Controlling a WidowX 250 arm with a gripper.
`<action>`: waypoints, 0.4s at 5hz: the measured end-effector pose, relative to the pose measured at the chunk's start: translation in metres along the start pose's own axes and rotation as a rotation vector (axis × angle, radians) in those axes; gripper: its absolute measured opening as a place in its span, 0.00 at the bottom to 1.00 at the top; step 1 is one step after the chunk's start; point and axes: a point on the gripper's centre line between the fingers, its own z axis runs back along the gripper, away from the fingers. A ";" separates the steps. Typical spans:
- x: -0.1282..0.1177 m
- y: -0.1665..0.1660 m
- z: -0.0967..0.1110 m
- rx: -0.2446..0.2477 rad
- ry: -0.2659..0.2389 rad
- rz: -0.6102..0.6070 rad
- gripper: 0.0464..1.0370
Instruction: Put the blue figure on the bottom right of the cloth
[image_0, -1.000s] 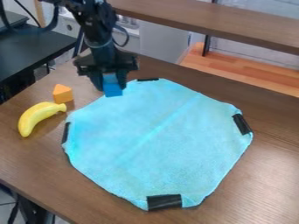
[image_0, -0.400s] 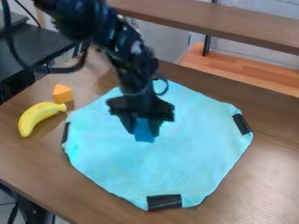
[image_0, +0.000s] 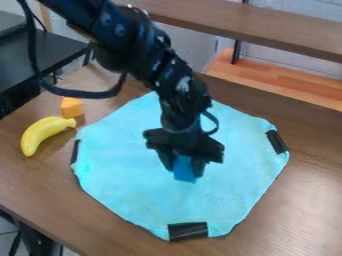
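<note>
My gripper (image_0: 183, 161) hangs over the cloth, a little right of and below its centre, shut on the blue figure (image_0: 185, 171). The figure, a small blue block, shows between the two fingers and pokes out below them. Whether its lower end touches the cloth, I cannot tell. The light blue cloth (image_0: 127, 175) lies spread out on the brown table, with black tape at several of its edges. The arm covers the cloth's upper middle part.
A yellow banana (image_0: 42, 134) and an orange wedge (image_0: 72, 107) lie on the table (image_0: 314, 185) left of the cloth. A wooden shelf (image_0: 254, 27) runs behind the table, and a dark side table (image_0: 40, 52) stands at the upper left.
From the cloth's upper left edge, the gripper has carried the blue figure down and to the right, over the cloth. Banana, wedge and cloth have stayed in place.
</note>
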 end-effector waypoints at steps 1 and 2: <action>-0.011 -0.010 -0.007 0.010 0.015 -0.026 0.54; -0.020 -0.009 -0.016 0.031 0.056 -0.036 0.59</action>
